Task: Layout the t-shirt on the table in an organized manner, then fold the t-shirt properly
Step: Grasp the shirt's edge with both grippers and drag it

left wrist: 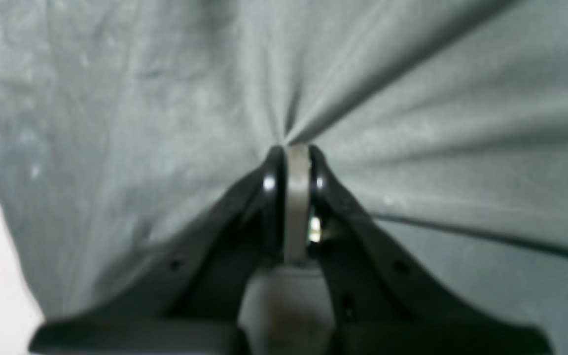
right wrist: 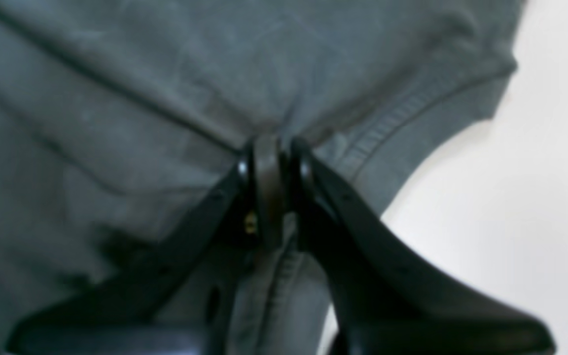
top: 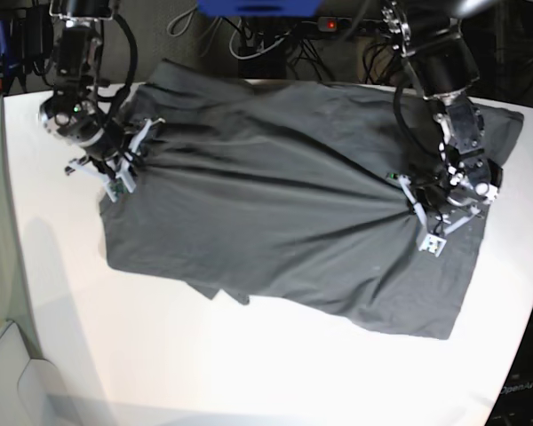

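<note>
Your left pincer (left wrist: 296,148) is clenched on the t-shirt (left wrist: 412,148): in the left wrist view its two black fingers (left wrist: 271,177) press together on a narrow pinch of grey cloth, and creases fan out from that pinch toward 12, 2 and 3 o'clock. In the base view the same left pincer (top: 407,197) sits at about 3 o'clock on the desk (top: 249,364), with taut folds running from it across the shirt toward 9 o'clock.

Your right pincer (right wrist: 269,143) is also clenched on the t-shirt (right wrist: 116,98), gripping a small ridge of fabric between its black fingers (right wrist: 306,170). Just beside it, toward 4 o'clock, you see a stitched hem, and past that the white desk (right wrist: 535,197) fills the side from 2 to 5 o'clock. In the base view this right pincer (top: 129,160) is at about 10 o'clock, at the shirt's edge.

The t-shirt (top: 284,231) lies spread over the middle of the desk, dark charcoal grey, stretched between the two pincers and wrinkled along that line. Its lower edge sags toward 6 o'clock and its far edge reaches the desk's rim at 12 o'clock, where cables and dark equipment (top: 275,35) stand behind
</note>
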Tool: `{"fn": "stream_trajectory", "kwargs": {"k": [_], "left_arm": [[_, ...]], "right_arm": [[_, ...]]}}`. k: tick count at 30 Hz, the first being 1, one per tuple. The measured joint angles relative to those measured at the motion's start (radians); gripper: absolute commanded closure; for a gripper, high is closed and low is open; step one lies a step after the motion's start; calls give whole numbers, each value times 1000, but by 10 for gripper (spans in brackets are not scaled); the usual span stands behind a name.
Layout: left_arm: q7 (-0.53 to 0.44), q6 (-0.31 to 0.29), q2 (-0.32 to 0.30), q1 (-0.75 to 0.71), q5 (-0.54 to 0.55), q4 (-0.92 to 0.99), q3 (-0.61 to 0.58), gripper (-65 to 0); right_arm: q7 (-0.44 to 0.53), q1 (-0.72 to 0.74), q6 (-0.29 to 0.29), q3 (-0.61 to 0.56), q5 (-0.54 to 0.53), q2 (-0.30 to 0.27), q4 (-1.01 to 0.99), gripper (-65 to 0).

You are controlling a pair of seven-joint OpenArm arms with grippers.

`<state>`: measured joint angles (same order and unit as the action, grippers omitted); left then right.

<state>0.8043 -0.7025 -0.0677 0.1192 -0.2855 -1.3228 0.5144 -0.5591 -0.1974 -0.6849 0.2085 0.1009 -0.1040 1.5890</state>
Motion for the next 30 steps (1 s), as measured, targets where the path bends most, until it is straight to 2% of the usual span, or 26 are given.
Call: {"fn": "stream_trajectory", "kwargs": {"k": [5, 7, 10, 13, 26, 30], "left_arm": [[204, 2, -3, -100, -71, -185, -5, -3], [245, 2, -1, -142, -78, -241, -5, -3], [267, -1, -2, -163, -92, -269, -3, -3], [265, 0, -2, -151, -95, -270, -1, -3], [255, 0, -2, -149, -89, -255, 2, -3], [272, -1, 1, -152, -89, -299, 3, -3]], "right_arm": [[-20, -130, -7, -78, 11, -1, 125, -31], [-41, -177, -19, -97, 22, 2, 174, -31], [-72, -211, -18, -103, 41, 0, 240, -32], [-51, -189, -17, -113, 29, -1, 270, -32], [-60, -190, -17, -111, 34, -1, 272, -33], [-55, -146, -17, -111, 31, 0, 208, -33]]}}
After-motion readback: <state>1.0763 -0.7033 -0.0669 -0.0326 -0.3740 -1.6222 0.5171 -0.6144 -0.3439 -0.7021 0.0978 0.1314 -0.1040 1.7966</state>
